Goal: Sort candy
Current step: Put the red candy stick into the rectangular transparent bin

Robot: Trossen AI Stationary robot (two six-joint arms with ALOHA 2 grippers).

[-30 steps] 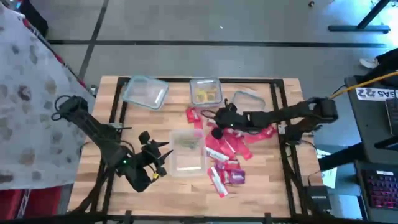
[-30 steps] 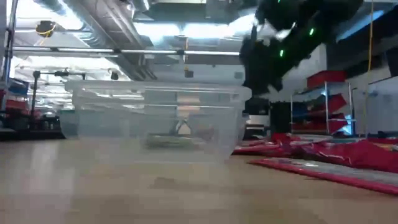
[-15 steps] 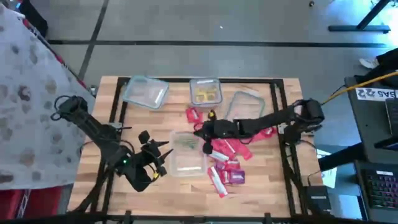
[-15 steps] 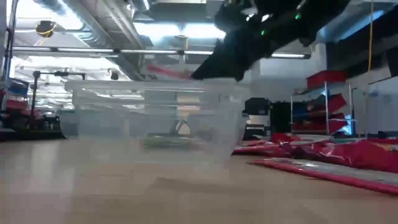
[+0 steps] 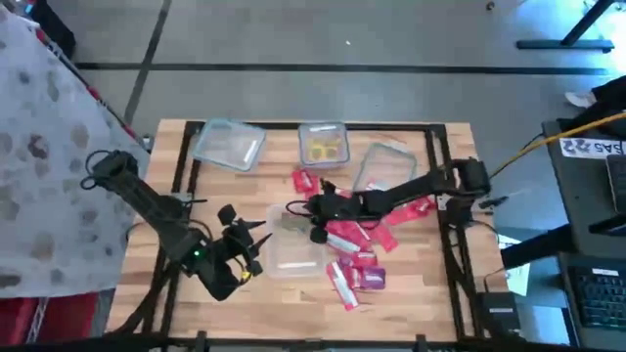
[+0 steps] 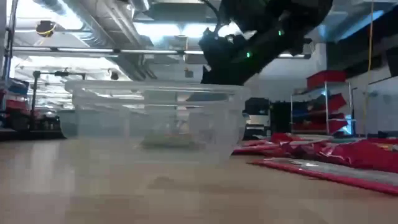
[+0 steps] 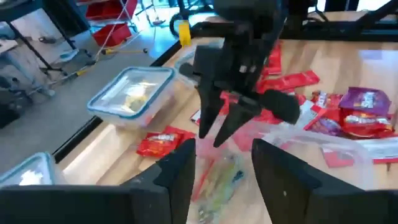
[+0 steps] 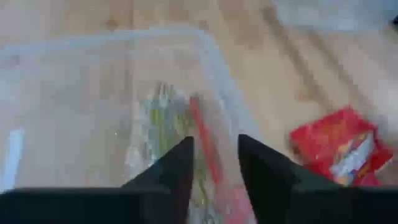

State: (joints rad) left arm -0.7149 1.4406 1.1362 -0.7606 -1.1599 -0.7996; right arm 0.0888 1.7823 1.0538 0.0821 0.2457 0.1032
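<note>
While the right gripper [image 5: 296,208] hangs over the near-middle clear tub [image 5: 293,258] with its jaws apart, the nearest risk is the slim red packet [image 8: 208,144] that shows in the gap between them. It looks tilted on edge close to the tub's wall. If it is not fully free of the pads, or if the arm pulls away sideways, it could ride out on a finger, catch the rim and land back on the table [image 5: 421,293].

A second worry is sorting. Greenish-yellow sweets [image 8: 163,124] already lie in the bottom of this tub, so a red packet dropped here may be in the wrong company. I cannot tell from these views whether that is intended.

Just beside the tub, the left gripper [image 5: 251,244] waits, jaws apart and holding nothing. A wide retreat by the right arm might brush it or nudge the light tub.

Farther out, the loose heap of red packets [image 5: 357,238] and a purple packet [image 5: 373,279] lie on the table under the right arm. A low sweep would scatter them. At the far edge, the tub of yellow pieces [image 5: 324,146] sits well apart from both jaws.
</note>
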